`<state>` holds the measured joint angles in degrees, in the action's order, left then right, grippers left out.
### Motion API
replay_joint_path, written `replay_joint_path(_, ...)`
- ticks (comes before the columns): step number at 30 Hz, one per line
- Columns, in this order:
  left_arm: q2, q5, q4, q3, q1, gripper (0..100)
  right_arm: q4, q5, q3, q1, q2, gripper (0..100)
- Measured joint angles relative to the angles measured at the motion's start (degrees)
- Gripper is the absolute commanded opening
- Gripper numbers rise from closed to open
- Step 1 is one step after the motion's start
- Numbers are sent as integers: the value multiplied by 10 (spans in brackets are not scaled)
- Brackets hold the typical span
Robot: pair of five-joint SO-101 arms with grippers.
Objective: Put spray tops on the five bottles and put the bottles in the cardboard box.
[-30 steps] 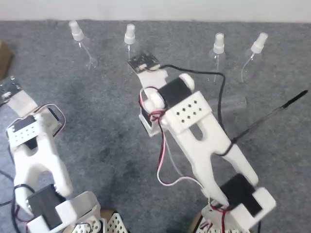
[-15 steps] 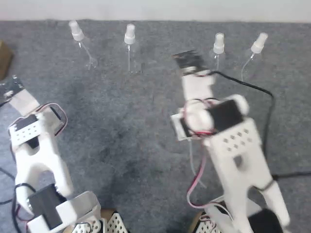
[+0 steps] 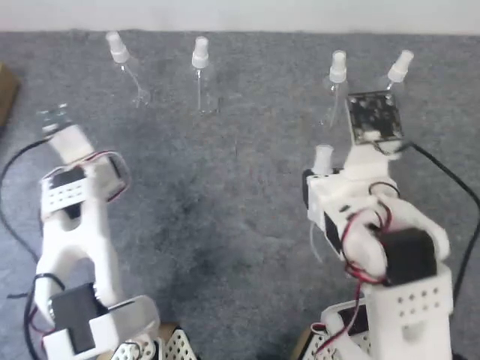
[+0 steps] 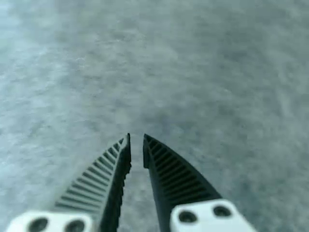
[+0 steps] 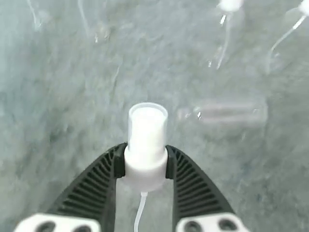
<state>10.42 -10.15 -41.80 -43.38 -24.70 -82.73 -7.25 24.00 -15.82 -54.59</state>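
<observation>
R gripper point(image 5: 145, 153): clenched on spray top point(image 5: 147, 128), top upright, right of centre, near side of far row.
L gripper point(image 4: 136, 141): fingers almost together, nothing between; over mat point(image 4: 217, 72), left side.
Capped bottles point(image 3: 200, 54): four, upright, far row.
Bare bottle point(image 5: 227, 112): lying on mat, beyond R gripper.
Box point(image 3: 6, 90): far-left edge.

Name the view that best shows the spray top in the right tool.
The right wrist view: the spray top sits close, clamped in the right tool. The high view shows the spray top small, from above. The left wrist view faces carpet.
</observation>
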Motion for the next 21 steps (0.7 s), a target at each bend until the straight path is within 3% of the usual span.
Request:
replay_joint_path(9,0,75,0,36,157,44,25,0,17,70,-125,7)
replay_joint_path(21,0,200,-15,106,372,73,32,0,17,236,-280,7)
